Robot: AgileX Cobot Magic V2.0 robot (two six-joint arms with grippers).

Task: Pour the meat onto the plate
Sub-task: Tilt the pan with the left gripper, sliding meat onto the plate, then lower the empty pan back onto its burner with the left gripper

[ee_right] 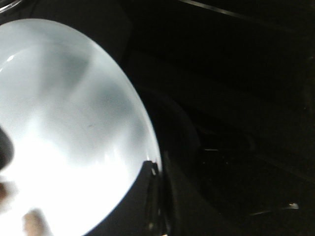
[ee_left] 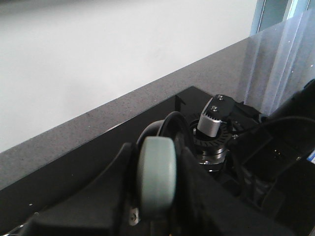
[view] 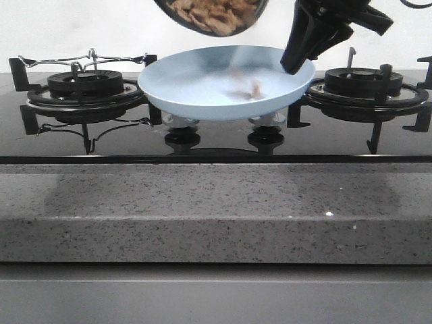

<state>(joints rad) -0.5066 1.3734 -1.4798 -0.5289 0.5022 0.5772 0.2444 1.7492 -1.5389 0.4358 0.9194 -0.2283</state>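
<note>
Grey speckled counter (view: 202, 216) carried a black hob. Pouring was under way: the pan (view: 212, 15) was tilted above the plate (view: 202, 84), meat (view: 214, 13) mostly inside, a few slices on the plate. Further tilting seemed required. The left pincer (ee_left: 155, 196) clenched the pan's handle (ee_left: 156, 179); the right pincer (view: 300, 57) gripped the plate's right rim.

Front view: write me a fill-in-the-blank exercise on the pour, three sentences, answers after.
1. The frying pan full of meat hangs tilted ___ the plate.
2. The plate is pale ___ in colour.
3. The plate sits between two gas ___, one on each side of it.

Missing words: above; blue; burners
</note>
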